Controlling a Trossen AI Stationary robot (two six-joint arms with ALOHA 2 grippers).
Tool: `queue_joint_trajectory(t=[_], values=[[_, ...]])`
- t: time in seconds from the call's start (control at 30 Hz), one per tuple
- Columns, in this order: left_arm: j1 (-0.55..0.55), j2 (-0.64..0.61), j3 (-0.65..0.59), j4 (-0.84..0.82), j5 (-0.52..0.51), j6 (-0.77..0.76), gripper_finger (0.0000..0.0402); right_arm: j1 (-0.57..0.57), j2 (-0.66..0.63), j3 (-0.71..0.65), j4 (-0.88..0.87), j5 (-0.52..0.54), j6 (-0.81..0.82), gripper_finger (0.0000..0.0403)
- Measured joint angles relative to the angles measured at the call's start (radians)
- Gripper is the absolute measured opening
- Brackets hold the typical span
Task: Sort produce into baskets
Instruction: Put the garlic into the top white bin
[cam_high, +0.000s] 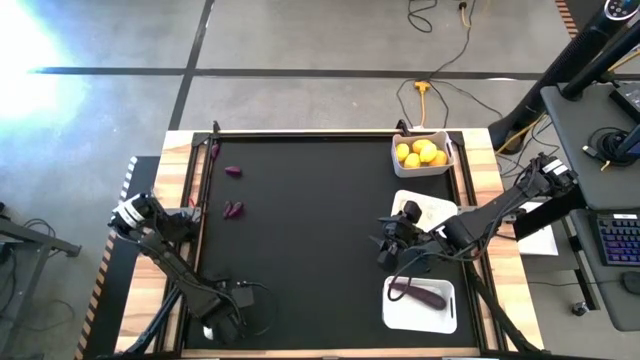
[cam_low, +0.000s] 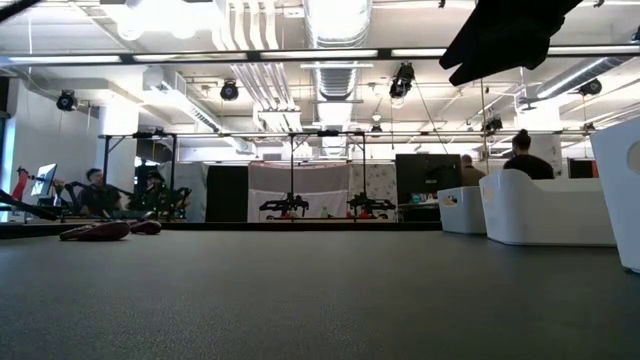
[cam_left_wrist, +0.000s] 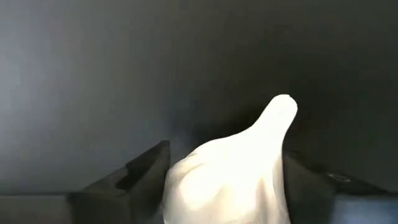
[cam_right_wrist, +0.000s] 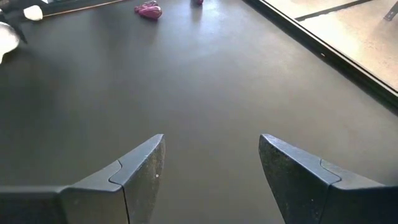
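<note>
the left gripper (cam_left_wrist: 227, 186) gripped a whitish garlic-like bulb (cam_left_wrist: 239, 171), its pointed tip standing up between the two dark fingers, low over the black table mat (cam_high: 310, 240) near that mat's front-left corner. the right gripper (cam_right_wrist: 211, 180) hung spread and empty over bare mat, just beside the middle white shallow plastic basket (cam_high: 440, 205) on the mat's right edge.

measured from that middle basket, the white basket of round yellow lemons (cam_high: 425, 153) sat just behind it and the white basket holding a dark purple elongated eggplant (cam_high: 420, 293) just in front. about four small purple bits (cam_high: 233, 191) lay well apart from it, across the mat near the far-left corner; at table height they showed as low reddish lumps (cam_low: 105, 231).

the step in hand appeared to be carrying the garlic bulb toward a basket, with lemons and eggplant already sorted. the next move seemingly called for the left arm to cross the whole mat to the middle basket, or to pass the bulb to the waiting right gripper, keeping the rounded bulb from slipping out of the pinch. the purple bits were not yet collected.
</note>
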Motion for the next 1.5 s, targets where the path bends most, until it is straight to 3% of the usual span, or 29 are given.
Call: queue_joint_trajectory(t=[0.13, 0.3, 0.4, 0.57, 0.77, 0.9, 1.13, 1.5], values=[[0.022, -0.032, 0.051, -0.030, -0.109, 0.049, 0.0195, 0.000, 0.000, 0.000, 0.001, 0.000, 0.000, 0.0249], [0.123, -0.046, 0.140, 0.011, -0.358, 0.237, 0.0196, 0.000, 0.000, 0.000, 0.010, 0.000, 0.000, 0.0247], [0.228, -0.046, 0.146, 0.150, -0.431, 0.421, 0.0208, 0.000, 0.000, 0.000, 0.035, 0.000, -0.008, 0.0249], [0.440, -0.044, 0.057, 0.484, -0.447, 0.683, 0.0207, 0.000, 0.028, 0.000, 0.115, 0.000, -0.090, 0.0245], [0.635, -0.034, -0.053, 0.745, -0.393, 0.761, 0.0210, -0.012, 0.131, 0.001, 0.229, -0.030, -0.284, 0.0248], [0.664, -0.022, -0.092, 0.792, -0.380, 0.765, 0.0213, -0.051, 0.228, 0.007, 0.314, -0.137, -0.434, 0.0257], [0.662, 0.001, -0.127, 0.808, -0.430, 0.741, 0.0219, -0.154, 0.397, 0.036, 0.506, -0.295, -0.559, 0.0278], [0.656, -0.015, -0.128, 0.724, -0.409, 0.759, 0.0277, -0.209, 0.640, 0.193, 0.565, -0.317, -0.619, 0.0294]])
